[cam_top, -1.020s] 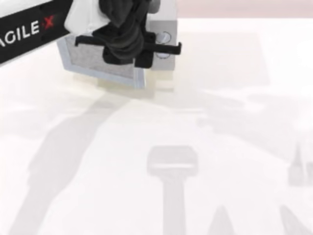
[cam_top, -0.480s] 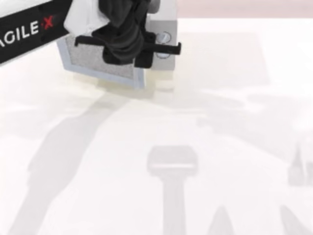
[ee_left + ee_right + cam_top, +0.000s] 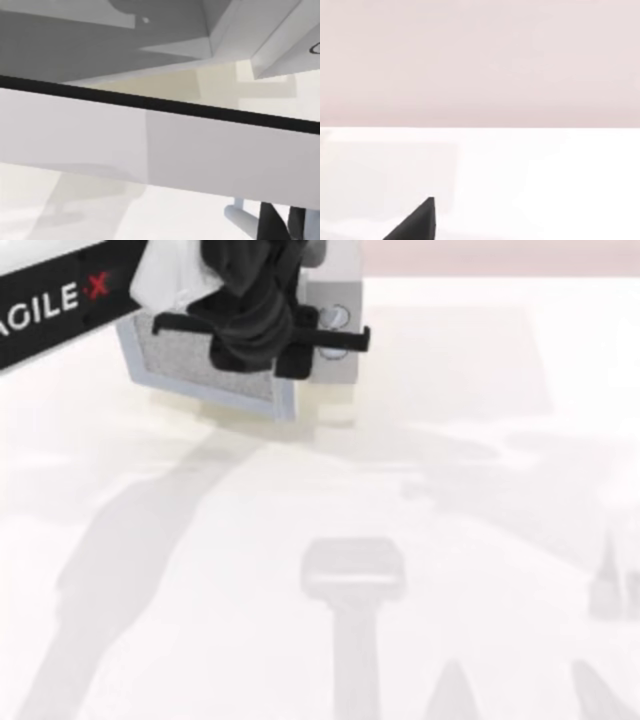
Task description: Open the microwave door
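Observation:
The light-grey microwave (image 3: 335, 300) stands at the table's far left, its knob panel facing the front. The microwave door (image 3: 190, 365), with its speckled mesh window, is swung partly outward at an angle. My left gripper (image 3: 290, 358) hangs over the door's free edge by the knob panel. In the left wrist view the door's edge (image 3: 150, 145) fills the middle, with the pale interior (image 3: 165, 85) behind it. There my left gripper (image 3: 285, 225) is shut on the slim bar handle (image 3: 240, 219). My right gripper (image 3: 420, 222) shows only as a dark corner over bare table.
The white table (image 3: 420, 540) stretches to the front and right of the microwave, crossed only by arm shadows. A pinkish wall (image 3: 480, 60) rises behind the table's far edge.

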You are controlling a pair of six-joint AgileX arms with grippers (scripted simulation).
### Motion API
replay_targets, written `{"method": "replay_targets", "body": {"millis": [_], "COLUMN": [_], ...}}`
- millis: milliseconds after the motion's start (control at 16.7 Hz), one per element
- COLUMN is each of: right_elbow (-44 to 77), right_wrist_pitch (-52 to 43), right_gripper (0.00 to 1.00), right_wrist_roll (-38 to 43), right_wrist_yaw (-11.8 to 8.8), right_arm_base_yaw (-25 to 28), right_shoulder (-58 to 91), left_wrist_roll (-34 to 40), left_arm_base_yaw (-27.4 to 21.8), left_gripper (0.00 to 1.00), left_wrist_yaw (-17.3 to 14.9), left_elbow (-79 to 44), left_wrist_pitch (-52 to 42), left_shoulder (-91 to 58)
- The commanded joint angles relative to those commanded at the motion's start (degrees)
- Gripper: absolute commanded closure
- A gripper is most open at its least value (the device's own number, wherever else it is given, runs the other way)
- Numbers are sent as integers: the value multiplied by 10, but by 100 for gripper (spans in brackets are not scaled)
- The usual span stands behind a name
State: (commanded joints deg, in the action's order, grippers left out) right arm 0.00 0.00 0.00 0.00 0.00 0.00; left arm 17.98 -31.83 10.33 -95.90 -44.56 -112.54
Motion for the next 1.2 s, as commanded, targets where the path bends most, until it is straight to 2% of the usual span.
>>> {"method": "replay_targets", "body": {"millis": [540,960,1200], "right_elbow": [0,0,0], "right_wrist_pitch": [0,0,0], "right_gripper": [0,0,0], "right_wrist_roll": [0,0,0], "right_wrist_yaw": [0,0,0], "right_arm_base_yaw": [0,0,0], "right_shoulder": [0,0,0], "left_wrist_roll": [1,-62,-67], "left_arm_base_yaw": [-3,12,13], "left_gripper": [100,100,100], "left_wrist_yaw": [-4,-34,-37], "left_elbow": [2,67,70], "left_wrist_pitch": [1,25,29], "left_shoulder": [-1,44,51]}}
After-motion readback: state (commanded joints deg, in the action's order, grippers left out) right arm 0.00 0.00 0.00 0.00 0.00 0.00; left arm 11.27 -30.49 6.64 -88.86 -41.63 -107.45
